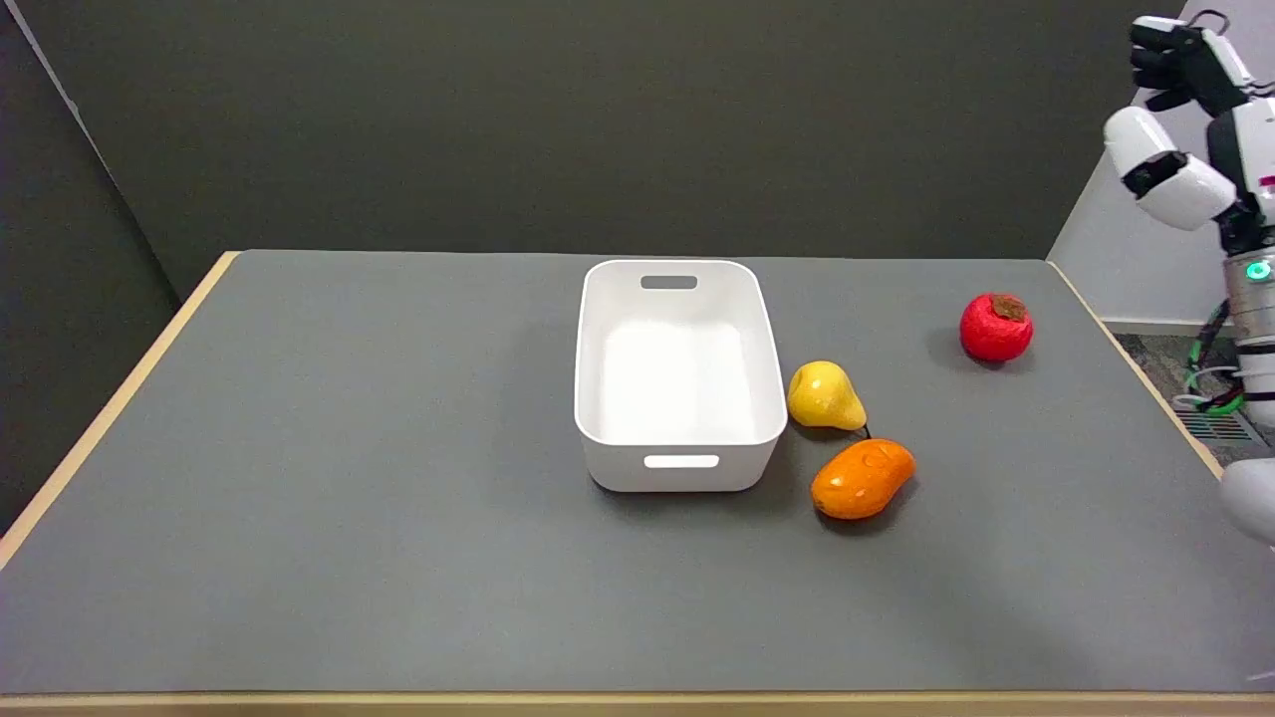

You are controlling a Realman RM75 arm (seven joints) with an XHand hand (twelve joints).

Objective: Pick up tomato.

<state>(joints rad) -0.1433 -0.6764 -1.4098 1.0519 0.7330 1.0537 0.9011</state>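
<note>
The tomato [996,327] sits alone on the grey table [349,498], toward the far right corner, its brownish stem end facing up and to the right. Well to its left, near the middle of the table, stands a white bin [679,376] with a handle slot in each short wall. Just beside the bin's right wall lies a yellow pear [825,396], and in front of the pear, close against it, an orange fruit [863,478] lies on its side. The right arm [1250,299] rises at the right edge, beyond the table. Its hand [1175,60] hangs high in the upper right corner, far above the tomato, holding nothing, its dark fingers [1155,65] loosely curled and pointing left.
</note>
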